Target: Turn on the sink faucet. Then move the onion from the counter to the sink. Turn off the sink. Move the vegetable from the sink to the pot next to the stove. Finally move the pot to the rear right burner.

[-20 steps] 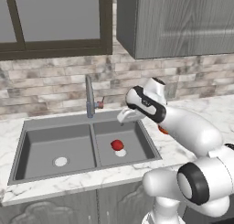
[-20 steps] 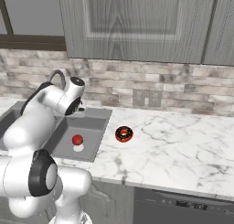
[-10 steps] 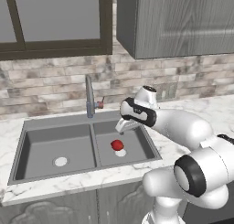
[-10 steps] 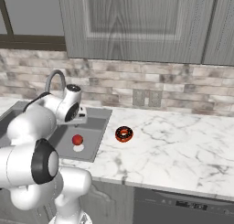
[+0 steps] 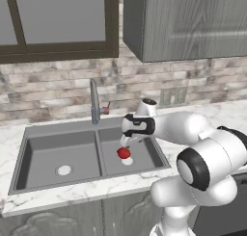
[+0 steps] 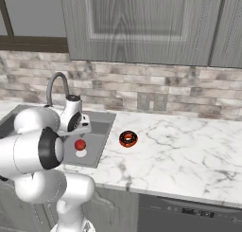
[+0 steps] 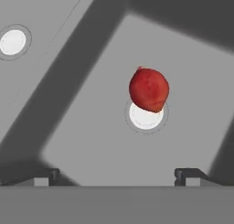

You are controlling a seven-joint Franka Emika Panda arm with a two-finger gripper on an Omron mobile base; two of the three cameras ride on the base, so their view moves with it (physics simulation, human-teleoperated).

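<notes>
With the onion (image 7: 149, 89) lying on the right basin's drain in the sink (image 5: 144, 155), the empty, wide-open end effector (image 7: 117, 175) hovers above it, so lowering and gripping it for the pot seems next.

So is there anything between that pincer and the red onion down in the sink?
No. In the hand view the open pincer hangs above the onion, with only bare grey sink floor showing between them.
</notes>
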